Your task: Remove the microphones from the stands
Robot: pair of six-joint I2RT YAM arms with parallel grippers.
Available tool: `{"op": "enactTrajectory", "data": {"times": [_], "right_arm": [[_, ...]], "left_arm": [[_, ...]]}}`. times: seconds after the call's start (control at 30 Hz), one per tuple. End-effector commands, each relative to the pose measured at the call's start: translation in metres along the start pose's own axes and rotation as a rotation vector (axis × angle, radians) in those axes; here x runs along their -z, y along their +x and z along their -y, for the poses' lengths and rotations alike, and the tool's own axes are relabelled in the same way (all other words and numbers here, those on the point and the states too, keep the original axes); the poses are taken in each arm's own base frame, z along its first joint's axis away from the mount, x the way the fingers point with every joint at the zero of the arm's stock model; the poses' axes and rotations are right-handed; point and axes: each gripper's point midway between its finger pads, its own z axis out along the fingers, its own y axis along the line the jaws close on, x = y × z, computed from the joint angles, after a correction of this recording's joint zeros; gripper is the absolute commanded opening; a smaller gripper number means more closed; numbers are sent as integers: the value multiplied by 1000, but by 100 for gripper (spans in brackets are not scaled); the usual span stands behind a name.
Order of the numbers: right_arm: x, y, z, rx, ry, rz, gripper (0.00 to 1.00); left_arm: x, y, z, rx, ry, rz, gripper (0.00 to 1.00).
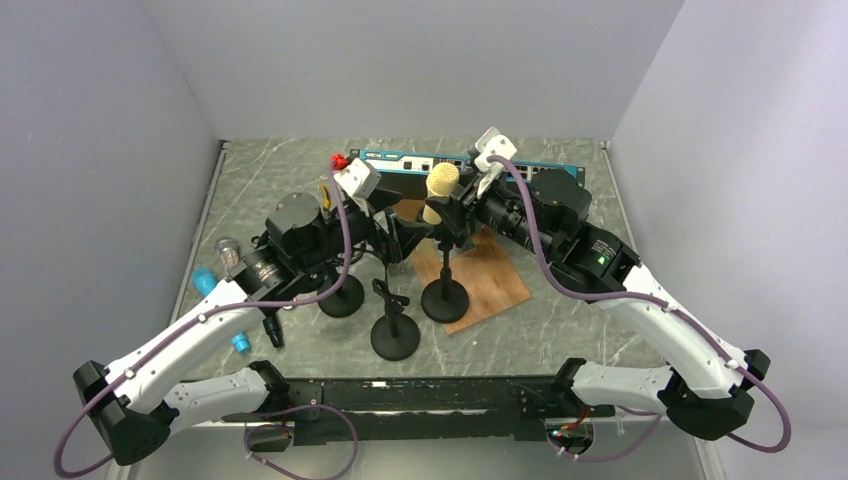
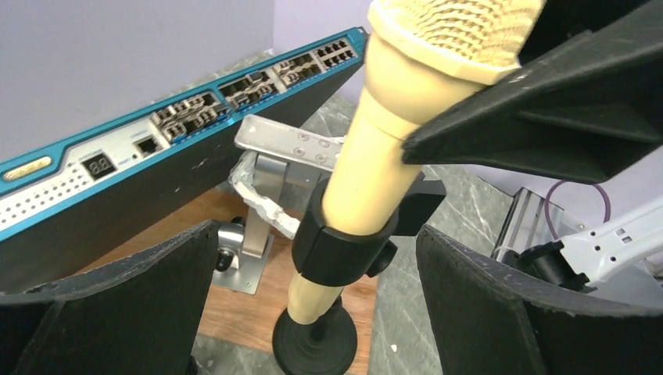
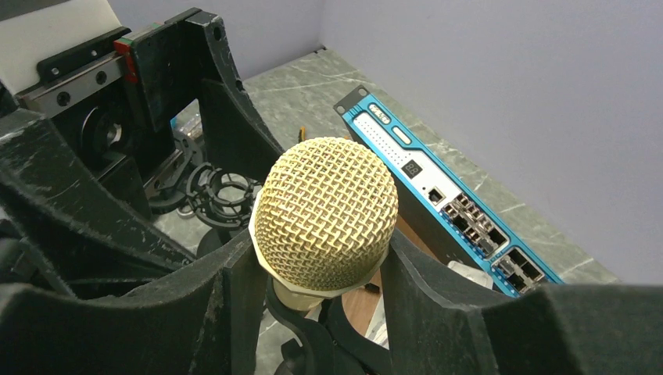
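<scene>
Locate the microphone (image 1: 441, 184) near the table centre in the top view. It sits head-up, leaning slightly, in the black clip (image 2: 344, 250) of its stand (image 1: 445, 298), whose round base rests on the wooden board (image 1: 500, 275).

The right gripper (image 3: 317, 273) reaches in from 3 o'clock and is clamped on the microphone body just under the mesh head.

The left gripper (image 2: 313, 297) sits at 9 o'clock of the stand with its jaws wide. Its fingers (image 2: 141, 297) flank the clip without touching it.

A blue network switch (image 1: 470, 163) lies at 12 o'clock. Two more stands (image 1: 395, 335) are at 7 to 8 o'clock.
</scene>
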Motion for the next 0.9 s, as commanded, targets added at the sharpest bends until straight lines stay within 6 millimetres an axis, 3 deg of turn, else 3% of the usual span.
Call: {"op": "enactTrajectory", "data": {"times": [0.0, 0.13, 0.27, 0.47, 0.7, 0.87], "right_arm": [[4, 3, 13, -11, 78, -24, 25], [4, 4, 12, -45, 81, -32, 30], [5, 4, 7, -75, 60, -35, 34], [9, 0, 0, -131, 33, -23, 48], [21, 0, 10, -166, 98, -7, 83], [32, 10, 18, -175, 150, -27, 100]], "left_arm": [[-8, -35, 29, -71, 169, 89, 98], [-16, -38, 49, -100, 296, 114, 94], [-24, -45, 51, -99, 315, 135, 91], [-42, -49, 49, -98, 313, 115, 70], [-49, -45, 47, -91, 316, 98, 49], [-51, -42, 44, -89, 308, 83, 47]]}}
